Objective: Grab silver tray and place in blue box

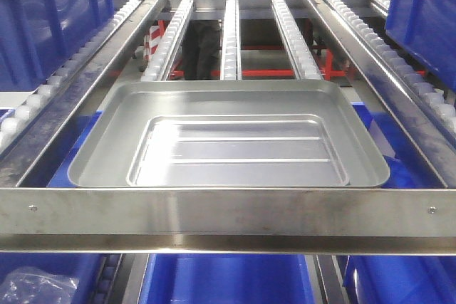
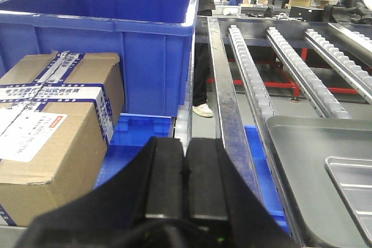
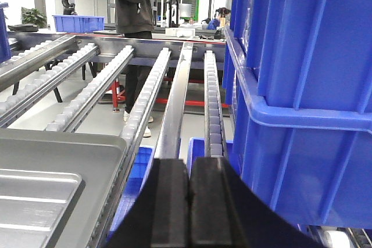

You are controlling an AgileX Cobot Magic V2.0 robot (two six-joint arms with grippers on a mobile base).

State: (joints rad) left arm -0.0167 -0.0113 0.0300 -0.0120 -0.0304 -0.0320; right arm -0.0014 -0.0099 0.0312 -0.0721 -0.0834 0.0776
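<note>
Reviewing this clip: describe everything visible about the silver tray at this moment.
The silver tray is a large, shallow rectangular pan of shiny metal with rounded corners, a sloping raised rim and a stepped, recessed centre crossed by long straight ridges. It is empty and lies flat, apparently resting on the roller rails, its near edge close behind the front steel rail. Blue plastic shows beneath it. Nothing grips it.

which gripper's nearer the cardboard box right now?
Left. The left gripper, shut, sits just right of the cardboard box. The right gripper, also shut, is beyond the silver tray, which lies between the two grippers.
</note>
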